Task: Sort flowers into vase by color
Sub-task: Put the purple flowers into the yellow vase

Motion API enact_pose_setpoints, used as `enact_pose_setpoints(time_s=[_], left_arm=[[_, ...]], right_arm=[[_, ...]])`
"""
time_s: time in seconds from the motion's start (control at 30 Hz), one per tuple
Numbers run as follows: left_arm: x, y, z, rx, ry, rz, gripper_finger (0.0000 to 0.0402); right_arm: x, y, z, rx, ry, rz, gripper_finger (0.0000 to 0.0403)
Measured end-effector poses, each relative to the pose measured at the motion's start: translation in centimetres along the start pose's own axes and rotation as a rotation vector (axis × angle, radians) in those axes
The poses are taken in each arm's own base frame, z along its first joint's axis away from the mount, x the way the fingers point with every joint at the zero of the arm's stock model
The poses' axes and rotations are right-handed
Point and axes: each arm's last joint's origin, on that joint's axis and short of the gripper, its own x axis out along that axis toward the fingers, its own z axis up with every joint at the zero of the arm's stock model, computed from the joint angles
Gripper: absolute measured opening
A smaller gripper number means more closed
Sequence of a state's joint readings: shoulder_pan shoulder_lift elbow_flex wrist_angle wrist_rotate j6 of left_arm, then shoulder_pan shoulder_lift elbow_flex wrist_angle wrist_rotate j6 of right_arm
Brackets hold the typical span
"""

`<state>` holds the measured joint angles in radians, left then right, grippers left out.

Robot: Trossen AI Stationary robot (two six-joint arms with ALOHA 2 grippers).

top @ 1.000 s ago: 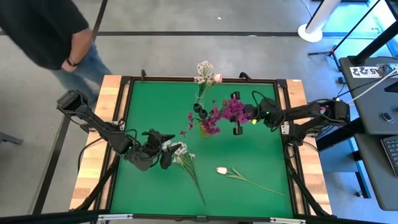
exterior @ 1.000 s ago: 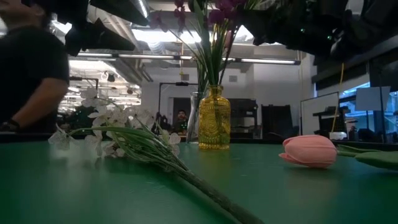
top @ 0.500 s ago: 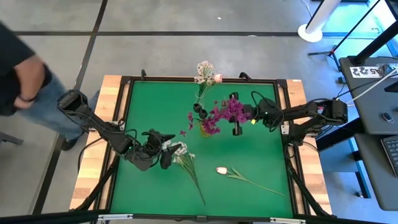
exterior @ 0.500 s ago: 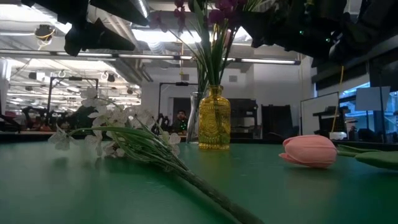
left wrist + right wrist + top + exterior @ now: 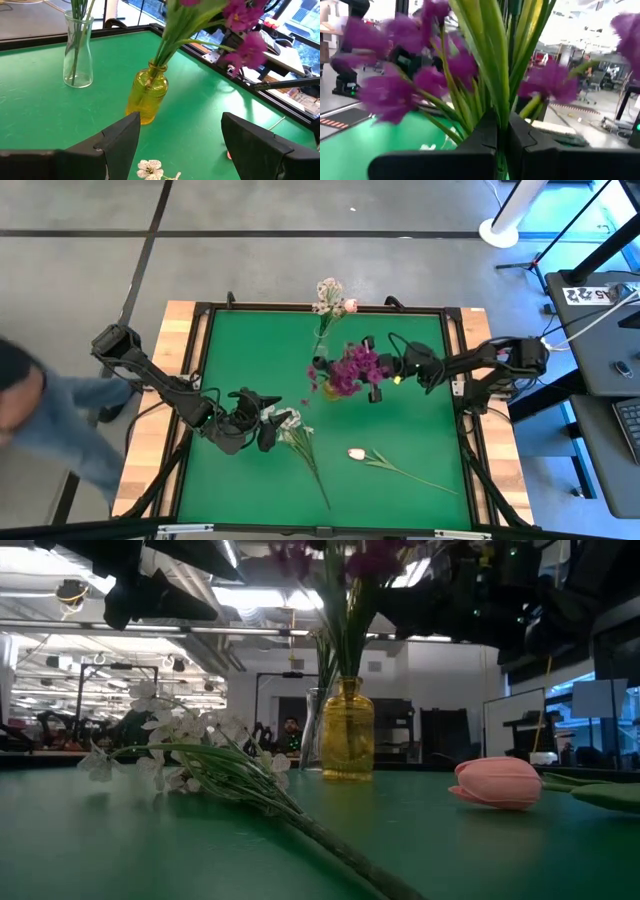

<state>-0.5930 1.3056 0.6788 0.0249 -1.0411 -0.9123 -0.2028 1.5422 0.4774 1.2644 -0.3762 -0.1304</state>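
The right pincer (image 5: 501,145) is clenched on the green stems of the magenta flowers (image 5: 352,368), which stand in the yellow vase (image 5: 146,98) mid-surface. The left pincer (image 5: 177,145) hangs released over the white spray (image 5: 290,425). These look light, with springy stems and soft heads, so a grip on the stem seems safest.

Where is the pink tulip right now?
In the high view the pink tulip lies flat on the green table, toward the front right, right of the white flowers and apart from both grippers.

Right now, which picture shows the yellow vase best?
The left wrist view: the whole yellow vase shows, green stems in its neck. The low view shows it small and shadowed. From above, purple flowers hide it. The right wrist view misses it.
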Motion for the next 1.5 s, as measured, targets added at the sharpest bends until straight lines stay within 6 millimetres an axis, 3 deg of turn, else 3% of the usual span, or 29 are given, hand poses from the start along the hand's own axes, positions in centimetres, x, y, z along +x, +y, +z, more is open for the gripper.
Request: enact_pose_setpoints(time_s=[1.07,1.27,1.5], left_arm=[[0.0,0.0,0.0,0.007,0.006,-0.005,0.0272],[0.0,0.0,0.0,0.007,0.008,-0.006,0.0272],[0.0,0.0,0.0,0.007,0.011,-0.009,0.0273]], right_arm=[[0.0,0.4,-2.8,0.219,0.200,0.023,0.0010],[-0.1,0.6,-3.1,0.295,0.226,0.053,0.0054],[-0.2,0.7,-3.2,0.320,0.232,0.089,0.0155]])
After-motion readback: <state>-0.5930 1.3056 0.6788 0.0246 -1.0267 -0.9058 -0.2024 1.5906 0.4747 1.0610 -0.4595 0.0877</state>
